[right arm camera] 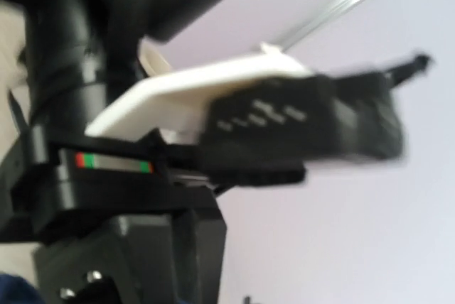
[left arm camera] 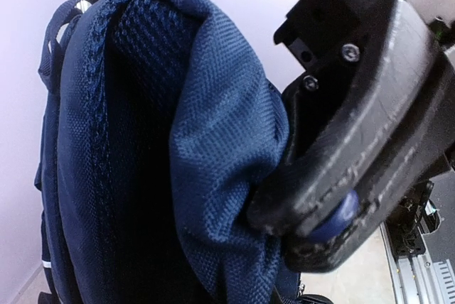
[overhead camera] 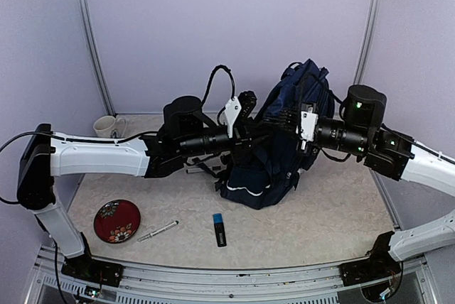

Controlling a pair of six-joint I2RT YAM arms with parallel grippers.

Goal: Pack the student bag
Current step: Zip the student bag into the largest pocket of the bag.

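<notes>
The student bag point(overhead camera: 274, 169) stands upright in the middle of the table, navy with a white stripe low on its front. My left gripper point(overhead camera: 247, 132) reaches it from the left. In the left wrist view this gripper point(left arm camera: 295, 233) is shut on a fold of the student bag's navy fabric point(left arm camera: 213, 148), with cloth bulging between the black fingers point(left arm camera: 355, 148). My right gripper point(overhead camera: 301, 123) is in front of the bag's middle, close to the left one. The right wrist view is blurred and shows mostly black arm parts; its jaws are shut, and whether cloth is caught in them does not show.
A white mug point(overhead camera: 108, 126) stands at the back left. On the near table lie a red patterned plate point(overhead camera: 116, 220), a slim silver pen point(overhead camera: 158, 231) and a small black and blue stick point(overhead camera: 220, 229). Metal rails run along the walls.
</notes>
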